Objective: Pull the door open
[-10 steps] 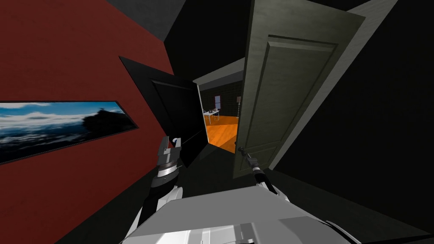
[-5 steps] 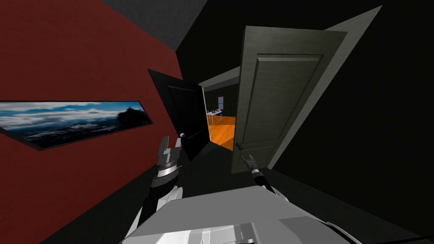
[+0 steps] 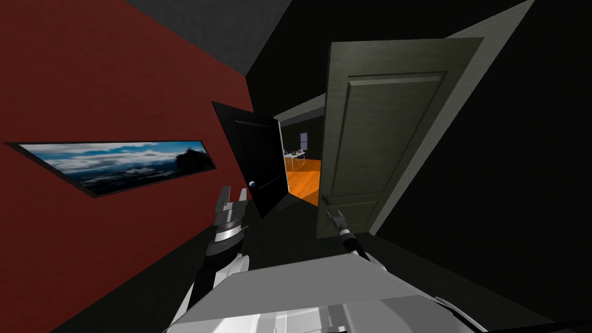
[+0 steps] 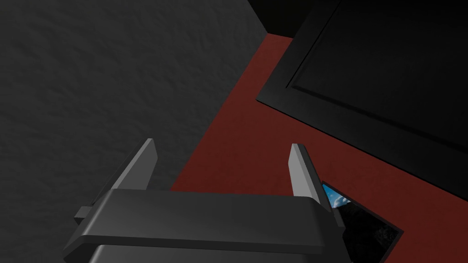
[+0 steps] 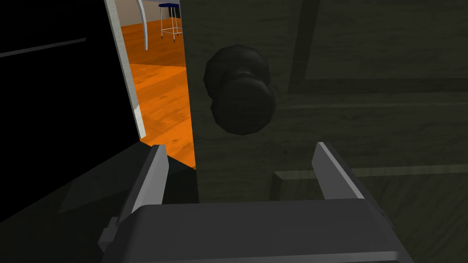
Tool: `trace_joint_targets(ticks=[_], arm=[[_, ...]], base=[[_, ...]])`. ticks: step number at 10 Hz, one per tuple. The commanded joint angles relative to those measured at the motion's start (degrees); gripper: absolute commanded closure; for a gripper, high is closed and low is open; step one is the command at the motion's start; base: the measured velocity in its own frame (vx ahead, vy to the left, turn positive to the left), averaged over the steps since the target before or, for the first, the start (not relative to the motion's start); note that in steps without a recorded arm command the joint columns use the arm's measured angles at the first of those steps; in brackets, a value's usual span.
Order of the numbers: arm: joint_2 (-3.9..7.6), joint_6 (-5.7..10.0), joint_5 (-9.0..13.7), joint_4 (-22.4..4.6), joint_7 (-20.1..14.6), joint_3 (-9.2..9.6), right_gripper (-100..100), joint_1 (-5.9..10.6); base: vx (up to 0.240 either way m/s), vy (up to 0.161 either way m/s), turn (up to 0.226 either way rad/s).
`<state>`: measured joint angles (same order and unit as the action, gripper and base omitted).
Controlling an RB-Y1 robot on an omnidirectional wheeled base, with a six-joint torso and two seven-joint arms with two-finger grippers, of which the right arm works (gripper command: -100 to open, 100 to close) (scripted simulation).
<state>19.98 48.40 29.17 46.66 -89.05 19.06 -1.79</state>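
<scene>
Light grey blades spread wide, your right end effector (image 5: 241, 147) holds nothing. The dark knob (image 5: 241, 102) sits just ahead of it, centred between the fingers but untouched, on the grey-green door (image 5: 374, 59). The door stands ajar, with orange floor (image 5: 160, 105) past its edge. I judge this the reach step: advance until the fingers flank the knob, close, then draw back. Your left end effector (image 4: 222, 144) is open and idle. Since a second ago the head view has swung, which is your own turn. The right end effector remains just short of the knob.
</scene>
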Motion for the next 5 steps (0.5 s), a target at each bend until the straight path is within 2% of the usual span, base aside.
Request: trace_joint_targets(ticks=[1, 2, 3, 5], arm=[[-1.24, 0.32, 0.5, -2.2, 0.9, -0.36, -100, 1.82], [-2.83, 0.15, 1.1, -3.8, 2.4, -0.96, -100, 3.57], [-3.60, 0.07, 1.5, -4.6, 3.2, -1.26, -100, 4.42], [-5.99, -0.19, 2.5, -6.9, 5.5, -2.17, -100, 7.06]], base=[[0.132, -0.037, 0.096], [0.124, -0.065, 0.169], [0.120, -0.093, 0.099], [0.077, -0.129, 0.076]])
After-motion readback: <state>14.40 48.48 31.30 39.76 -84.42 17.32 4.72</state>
